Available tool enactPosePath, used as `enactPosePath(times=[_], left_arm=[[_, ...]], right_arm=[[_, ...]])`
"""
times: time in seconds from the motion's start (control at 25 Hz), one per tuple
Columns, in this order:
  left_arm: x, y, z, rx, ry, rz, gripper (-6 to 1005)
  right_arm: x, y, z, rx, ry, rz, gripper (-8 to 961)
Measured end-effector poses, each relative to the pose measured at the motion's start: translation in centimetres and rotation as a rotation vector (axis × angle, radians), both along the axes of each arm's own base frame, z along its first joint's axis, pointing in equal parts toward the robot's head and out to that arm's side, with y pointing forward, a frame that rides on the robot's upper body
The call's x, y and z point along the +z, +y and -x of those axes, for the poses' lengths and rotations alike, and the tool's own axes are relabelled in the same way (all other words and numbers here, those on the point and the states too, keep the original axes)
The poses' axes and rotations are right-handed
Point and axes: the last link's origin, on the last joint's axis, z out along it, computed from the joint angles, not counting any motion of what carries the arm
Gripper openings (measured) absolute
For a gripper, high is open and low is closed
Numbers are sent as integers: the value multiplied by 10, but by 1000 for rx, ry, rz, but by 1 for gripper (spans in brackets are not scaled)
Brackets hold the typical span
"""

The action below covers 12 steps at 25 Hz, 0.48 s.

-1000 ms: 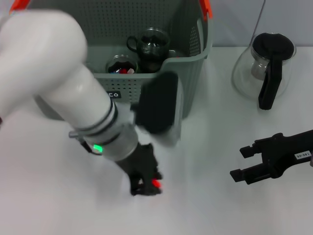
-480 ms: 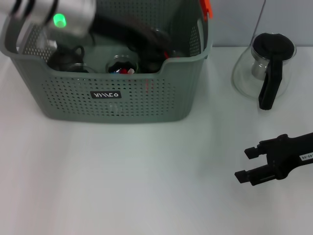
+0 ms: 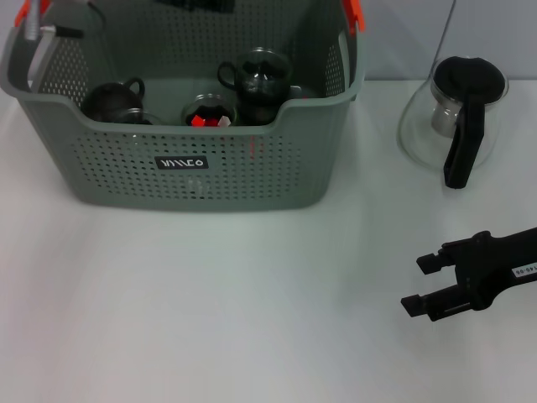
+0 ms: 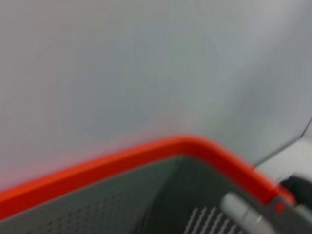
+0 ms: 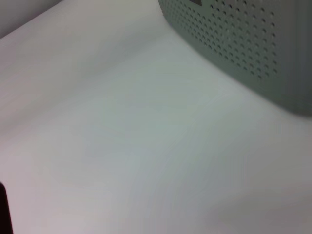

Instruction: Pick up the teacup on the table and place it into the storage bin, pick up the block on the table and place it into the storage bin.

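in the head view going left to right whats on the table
storage bin, holding dark teacups and a red block → glass jug with black lid and handle, at the back → right gripper, open, hovering low at the front right.

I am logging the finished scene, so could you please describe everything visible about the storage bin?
The storage bin is a large grey-green plastic basket with perforated walls, cut-out handles, an orange band along the back rim and round its corners and a small black label on its front. It stands upright on the white table, at the far left. Inside are two dark teacups and a glass cup holding red pieces.
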Motion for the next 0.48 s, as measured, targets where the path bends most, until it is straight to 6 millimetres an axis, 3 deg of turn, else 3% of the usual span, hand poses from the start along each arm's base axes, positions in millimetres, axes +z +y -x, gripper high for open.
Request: enactPosePath(times=[0.08,0.2,0.32,0.48], left_arm=[[9,-17,-4,-69,-101,33,455],[6,-58,-6,-273,-251,168,598],[-13,-99,7,-439,-322,316,711],[-52,-128,43,-431,-266,409,881]], right_arm=[[0,0,1,4,3,2,869],[3,0,2,27,24,-8,869],[10,-3,3,72,100,-29,869],[17,-9,1,141,238,-61,869]])
